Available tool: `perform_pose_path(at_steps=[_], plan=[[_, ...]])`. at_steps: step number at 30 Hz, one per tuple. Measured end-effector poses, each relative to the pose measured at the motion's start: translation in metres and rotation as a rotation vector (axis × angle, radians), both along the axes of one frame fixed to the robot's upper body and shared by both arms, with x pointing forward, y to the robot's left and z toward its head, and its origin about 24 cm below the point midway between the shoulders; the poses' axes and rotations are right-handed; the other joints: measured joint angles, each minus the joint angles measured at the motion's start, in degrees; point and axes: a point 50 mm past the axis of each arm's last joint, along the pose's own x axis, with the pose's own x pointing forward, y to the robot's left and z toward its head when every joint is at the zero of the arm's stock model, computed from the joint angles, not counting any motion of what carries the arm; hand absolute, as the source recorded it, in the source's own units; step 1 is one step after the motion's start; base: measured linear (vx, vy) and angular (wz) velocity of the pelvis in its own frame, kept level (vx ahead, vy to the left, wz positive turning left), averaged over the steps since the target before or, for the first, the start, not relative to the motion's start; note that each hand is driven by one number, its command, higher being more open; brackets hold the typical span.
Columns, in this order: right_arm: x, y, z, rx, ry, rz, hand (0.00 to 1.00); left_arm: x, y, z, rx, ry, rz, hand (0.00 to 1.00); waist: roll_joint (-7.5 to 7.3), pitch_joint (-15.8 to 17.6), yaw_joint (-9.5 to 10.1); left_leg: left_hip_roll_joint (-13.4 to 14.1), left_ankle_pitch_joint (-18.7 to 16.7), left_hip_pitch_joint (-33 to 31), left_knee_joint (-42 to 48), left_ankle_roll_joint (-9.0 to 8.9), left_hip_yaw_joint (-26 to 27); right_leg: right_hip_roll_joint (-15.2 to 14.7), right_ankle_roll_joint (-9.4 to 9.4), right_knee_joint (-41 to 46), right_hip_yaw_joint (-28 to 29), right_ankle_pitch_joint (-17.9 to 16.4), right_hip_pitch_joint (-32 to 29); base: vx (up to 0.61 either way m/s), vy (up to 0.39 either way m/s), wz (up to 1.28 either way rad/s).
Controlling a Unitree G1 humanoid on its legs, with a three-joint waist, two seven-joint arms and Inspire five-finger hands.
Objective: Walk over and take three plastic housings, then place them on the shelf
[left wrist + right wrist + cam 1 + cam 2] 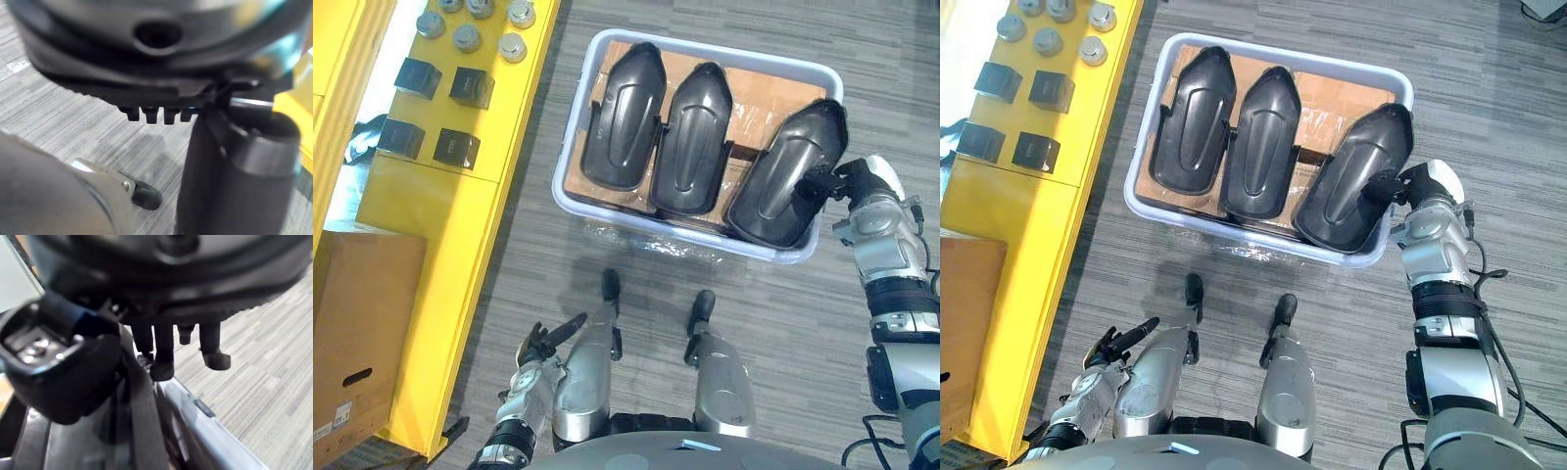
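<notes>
Three black plastic housings lie side by side in a pale tub [705, 49] on the grey floor: the left housing [625, 117], the middle housing [690, 137] and the right housing [788, 176]. The right one is tilted, its lower end over the tub's rim. My right hand [842, 181] is at its right edge. In the right wrist view the thumb [58, 367] presses the housing's top while the fingers [161, 357] hook its rim. My left hand [543, 343] hangs low at the lower left, fingers relaxed, holding nothing.
A yellow shelf [499, 127] runs along the left, carrying black cubes [418, 76] and several grey metal cylinders [467, 37]. A brown cardboard box [357, 333] stands at the lower left. Grey carpet lies right of the tub.
</notes>
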Motion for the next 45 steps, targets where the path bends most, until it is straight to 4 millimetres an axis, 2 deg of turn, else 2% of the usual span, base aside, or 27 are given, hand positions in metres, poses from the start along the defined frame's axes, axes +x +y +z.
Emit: perform_pose_path(at_steps=[4, 6, 8, 11, 12, 14, 16, 19, 22, 23, 24, 26, 28, 30, 34, 36, 39, 45], plan=[[-0.005, 0.002, 0.004, 0.006, -0.099, -0.026, 0.0, -0.003, 0.001, 0.0, 0.002, 0.002, 0.037, 1.0, -0.2, 0.0, -0.14, 0.1, 0.4, 1.6, -1.5, -0.12, 0.1, 0.2, 0.02, -0.6, -0.1, 0.0, 1.1, 0.03, -0.013, -0.01], [-0.011, 0.006, 0.009, -0.02, -0.183, -0.027, 0.0, -0.001, 0.003, 0.003, 0.012, -0.018, 0.109, 1.0, -0.42, -0.1, -0.22, 0.0, 0.7, 3.3, -2.7, -0.14, 0.3, 0.3, 0.17, -1.2, -0.1, 0.1, 2.5, 0.06, -0.017, -0.03], [-0.011, 0.016, 0.01, -0.036, -0.24, -0.017, 0.0, -0.001, 0.01, 0.01, 0.044, -0.049, 0.178, 1.0, -1.4, -0.6, -0.68, 0.1, 0.7, 4.3, -3.2, -0.19, 0.6, 0.3, 0.19, -1.7, 0.0, 0.1, 3.2, 0.07, -0.014, -0.07], [-0.014, 0.028, 0.001, -0.028, -0.276, 0.004, 0.0, 0.001, 0.025, 0.02, 0.091, -0.092, 0.284, 1.0, -3.0, -2.0, -1.15, 0.0, 0.5, 5.9, -3.6, -0.39, 1.1, 0.4, 0.26, -2.7, 0.0, 0.1, 4.9, 0.05, -0.006, -0.04], [-0.017, 0.031, -0.01, -0.039, -0.268, 0.002, 0.0, 0.002, 0.034, 0.025, 0.116, -0.113, 0.345, 1.0, -3.75, -3.4, -1.13, 0.0, 0.5, 6.8, -4.4, -0.4, 1.3, 0.5, 0.3, -3.3, 0.0, 0.2, 5.7, 0.06, -0.004, -0.04], [-0.024, 0.034, -0.023, -0.055, -0.252, -0.007, 0.0, 0.001, 0.045, 0.032, 0.151, -0.138, 0.415, 1.0, -4.44, -5.3, -1.19, 0.0, 0.2, 7.4, -4.5, -0.47, 1.5, 0.6, 0.36, -4.2, -0.1, 0.2, 6.7, 0.07, -0.001, -0.01], [-0.029, 0.036, -0.028, -0.083, -0.251, -0.004, 0.0, 0.003, 0.057, 0.042, 0.204, -0.181, 0.458, 1.0, -4.55, -5.7, -1.12, 0.0, -0.3, 8.9, -4.6, -0.56, 1.8, 0.7, 0.37, -4.8, -0.1, 0.2, 8.4, 0.05, 0.001, -0.05], [-0.036, 0.036, -0.032, -0.107, -0.268, -0.002, 0.0, 0.007, 0.075, 0.07, 0.287, -0.321, 0.497, 1.0, -4.54, -8.8, -1.36, 0.1, -0.8, 9.4, -4.6, -0.79, 2.1, 1.0, 0.74, -6.3, 0.0, 0.5, 9.3, 0.03, -0.003, -0.06], [-0.042, 0.035, -0.035, -0.148, -0.279, 0.006, 0.0, 0.022, 0.087, 0.116, 0.411, -0.528, 0.414, 1.0, -4.25, -12.2, -1.48, 0.3, -1.1, 10.0, -4.6, -1.04, 2.4, 1.2, 0.81, -7.3, 0.0, 0.6, 10.3, 0.04, -0.014, -0.03], [-0.042, 0.036, -0.035, -0.156, -0.285, 0.013, 0.0, 0.027, 0.087, 0.125, 0.429, -0.568, 0.387, 1.0, -4.16, -12.6, -1.52, 0.3, -1.1, 10.2, -4.7, -1.04, 2.4, 1.2, 0.81, -7.4, -0.1, 0.6, 10.6, 0.0, 0.0, 0.0], [-0.041, 0.037, -0.032, -0.165, -0.307, 0.027, 0.0, 0.037, 0.086, 0.142, 0.458, -0.649, 0.319, 1.0, -3.88, -12.8, -1.53, 0.3, -1.3, 11.0, -4.7, -1.07, 2.5, 1.2, 0.84, -7.7, 0.0, 0.7, 11.4, 0.0, 0.0, 0.0], [-0.041, 0.04, -0.029, -0.173, -0.341, 0.052, 0.0, 0.053, 0.077, 0.163, 0.474, -0.755, 0.194, 1.0, -3.34, -14.5, -1.51, 0.2, -1.4, 11.0, -4.7, -1.08, 2.7, 1.2, 0.89, -8.2, 0.0, 1.0, 11.5, 0.0, 0.001, -0.03], [-0.04, 0.044, -0.026, -0.187, -0.369, 0.081, 0.0, 0.065, 0.061, 0.177, 0.454, -0.849, 0.069, 1.0, -2.85, -16.2, -1.61, 0.1, -1.4, 11.0, -4.8, -1.07, 2.8, 1.1, 0.93, -8.2, -0.1, 1.0, 11.5, 0.0, 0.0, 0.0], [-0.034, 0.053, -0.02, -0.195, -0.399, 0.132, 0.0, 0.077, 0.037, 0.189, 0.395, -0.945, -0.103, 1.0, -2.42, -17.8, -1.75, 0.1, -1.4, 11.5, -4.7, -1.07, 3.0, 1.1, 1.01, -8.2, 0.0, 1.1, 11.8, 0.0, 0.006, -0.05], [-0.02, 0.076, -0.003, -0.219, -0.466, 0.238, 0.0, 0.088, 0.003, 0.187, 0.214, -0.971, -0.331, 1.0, -1.59, -18.8, -2.57, 0.3, -1.7, 13.5, -4.8, -1.29, 3.7, 1.2, 1.0, -8.5, 0.4, 1.2, 13.5, -0.04, -0.001, -0.11], [-0.013, 0.094, 0.008, -0.254, -0.515, 0.33, 0.0, 0.092, -0.016, 0.179, 0.093, -0.947, -0.445, 1.0, -1.44, -20.0, -2.67, 0.9, -1.7, 13.8, -4.9, -1.31, 4.8, 1.9, 0.61, -10.3, 1.2, 2.5, 13.9, -0.07, -0.019, -0.25], [-0.01, 0.109, 0.016, -0.263, -0.556, 0.402, 0.0, 0.1, -0.03, 0.171, 0.025, -0.896, -0.52, 1.0, -1.43, -20.3, -2.85, 1.6, -1.8, 14.9, -4.9, -1.59, 5.4, 2.3, 0.23, -10.9, 1.6, 2.8, 15.0, -0.07, -0.027, -0.11], [-0.011, 0.12, 0.019, -0.266, -0.599, 0.461, 0.0, 0.11, -0.041, 0.173, -0.045, -0.873, -0.594, 1.0, -1.46, -21.9, -2.87, 2.5, -1.5, 14.9, -5.0, -2.11, 5.6, 3.3, -0.17, -11.3, 1.7, 3.1, 15.0, -0.04, -0.03, -0.04]])
